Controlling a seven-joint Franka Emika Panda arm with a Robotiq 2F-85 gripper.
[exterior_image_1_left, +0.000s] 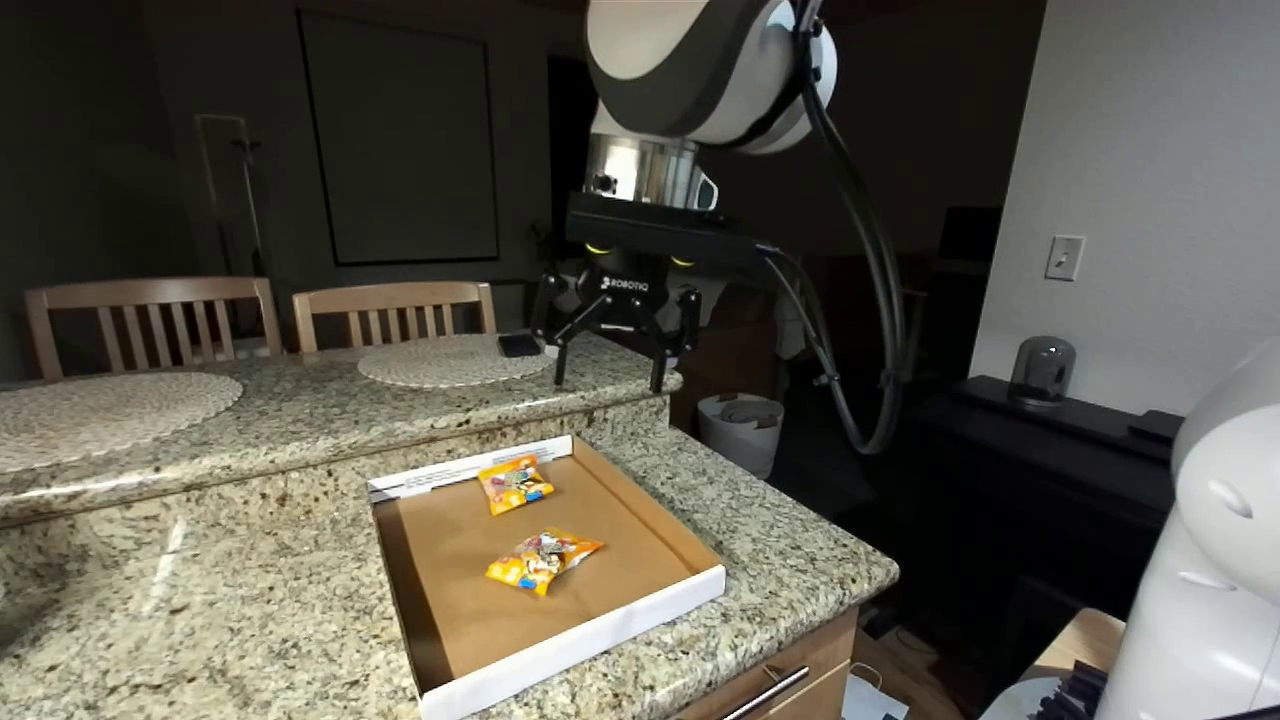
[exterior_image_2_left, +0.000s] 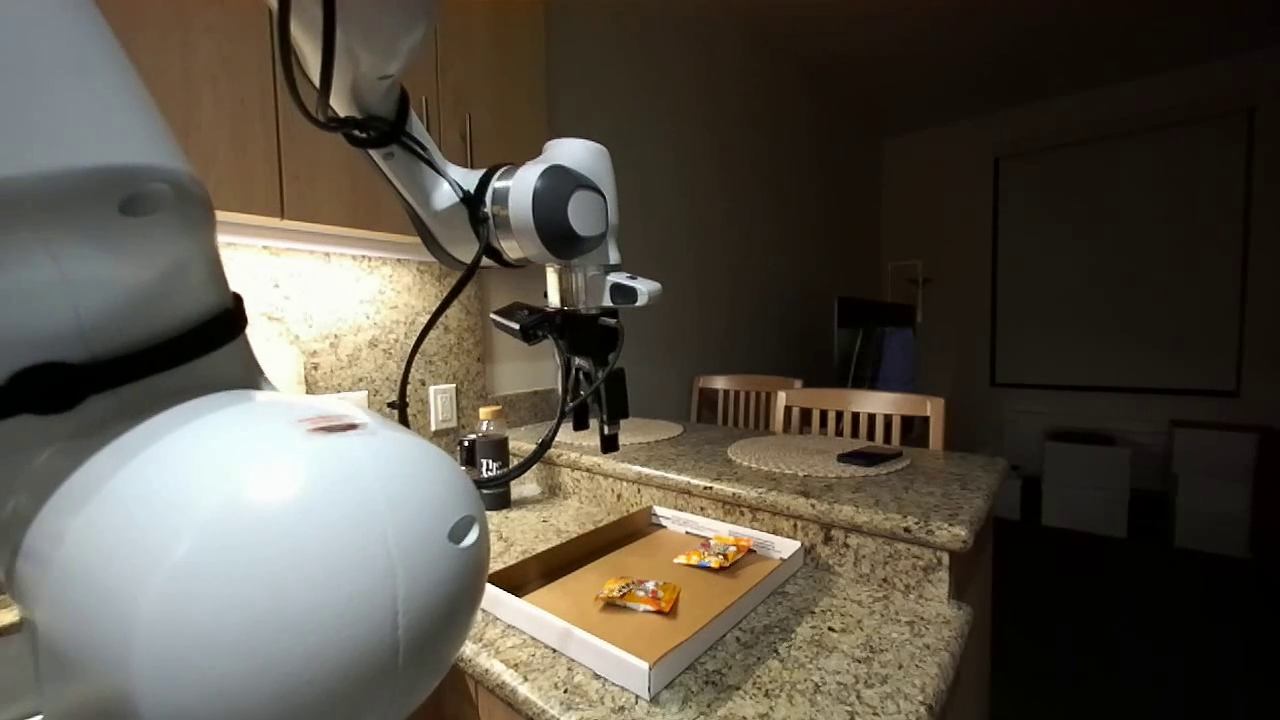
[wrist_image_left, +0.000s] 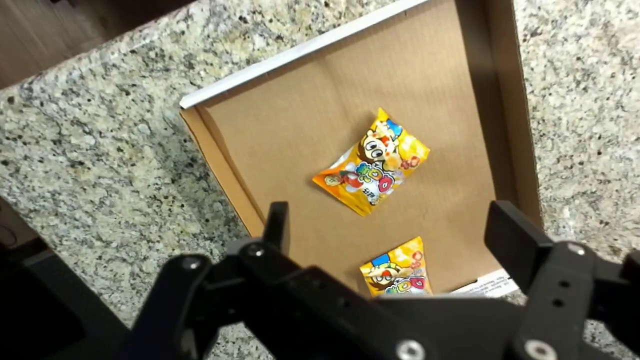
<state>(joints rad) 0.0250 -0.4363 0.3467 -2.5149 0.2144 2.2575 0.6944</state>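
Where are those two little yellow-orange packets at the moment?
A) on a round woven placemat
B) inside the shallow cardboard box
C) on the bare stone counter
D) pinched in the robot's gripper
B: one packet and a second packet both lie on the brown floor of the cardboard box, with the open gripper above, touching neither.

Open air is lying above the near packet (exterior_image_1_left: 543, 562) and far packet (exterior_image_1_left: 515, 485); box walls (exterior_image_1_left: 600, 637) are ringing both.

glossy plas. pkts (wrist_image_left: 375, 165), matt cardbd tray (wrist_image_left: 280, 135), granite ctr (exterior_image_1_left: 270, 590)
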